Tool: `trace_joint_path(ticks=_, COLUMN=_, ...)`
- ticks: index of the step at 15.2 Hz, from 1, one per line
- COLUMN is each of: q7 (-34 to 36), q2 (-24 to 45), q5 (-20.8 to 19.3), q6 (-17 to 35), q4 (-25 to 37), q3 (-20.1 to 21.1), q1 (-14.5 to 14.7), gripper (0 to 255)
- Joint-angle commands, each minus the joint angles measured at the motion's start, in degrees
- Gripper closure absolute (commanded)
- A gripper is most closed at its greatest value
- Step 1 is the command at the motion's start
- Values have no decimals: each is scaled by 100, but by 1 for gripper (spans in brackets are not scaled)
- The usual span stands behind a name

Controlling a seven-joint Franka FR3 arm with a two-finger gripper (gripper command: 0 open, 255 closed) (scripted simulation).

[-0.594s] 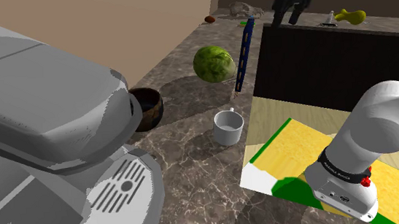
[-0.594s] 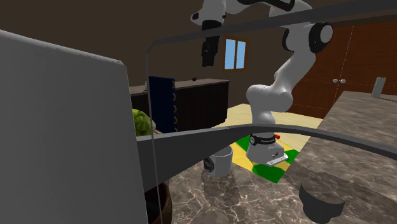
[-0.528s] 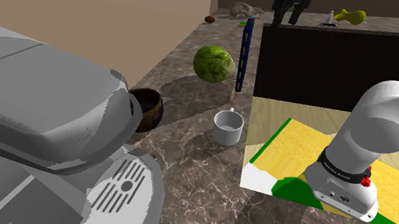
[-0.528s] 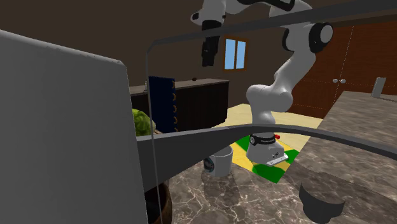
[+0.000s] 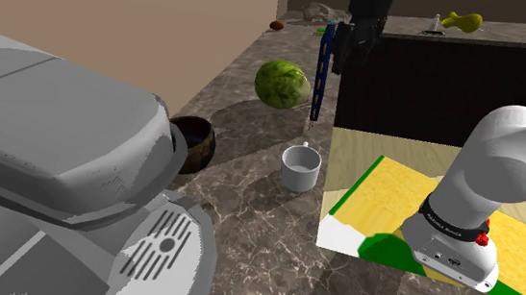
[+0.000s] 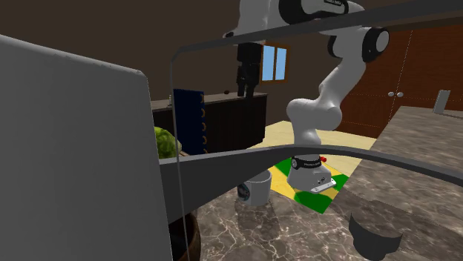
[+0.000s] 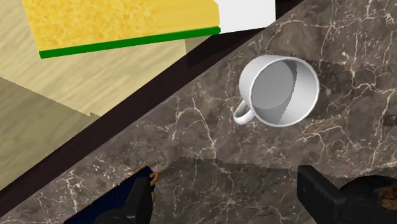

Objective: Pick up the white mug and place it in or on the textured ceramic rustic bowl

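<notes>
The gripper point(image 5: 352, 56) has dropped from the top edge of the shoulder view toward the counter point(image 5: 258, 229). This reads as the start of the approach; no grasp has been made. The mug point(image 5: 300, 166) stands upright at frame centre, with the bowl point(image 5: 193, 140) apart to its left. The wrist view adds that the fingers point(image 7: 318, 194) are spread wide and hold nothing. It also shows the mug's empty interior and its handle, and that the mug sits off the gripper's axis.

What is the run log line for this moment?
gripper: above counter, fingers open, empty | mug: upright on counter, not held | bowl: on counter, apart from mug
</notes>
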Motion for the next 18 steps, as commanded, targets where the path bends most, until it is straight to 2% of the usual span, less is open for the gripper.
trace_joint_path(ticks=1, q7=145, q2=55, q5=92, q6=297, q4=-266, q3=204, q1=83, gripper=0)
trace_joint_path(ticks=9, q7=761, q2=742, q5=433, q6=1453, q4=-855, q3=1073, q1=401, gripper=0)
trace_joint_path(ticks=18, q7=1605, q2=2177, q5=498, q6=2865, q4=-997, q3=2142, q1=557, gripper=0)
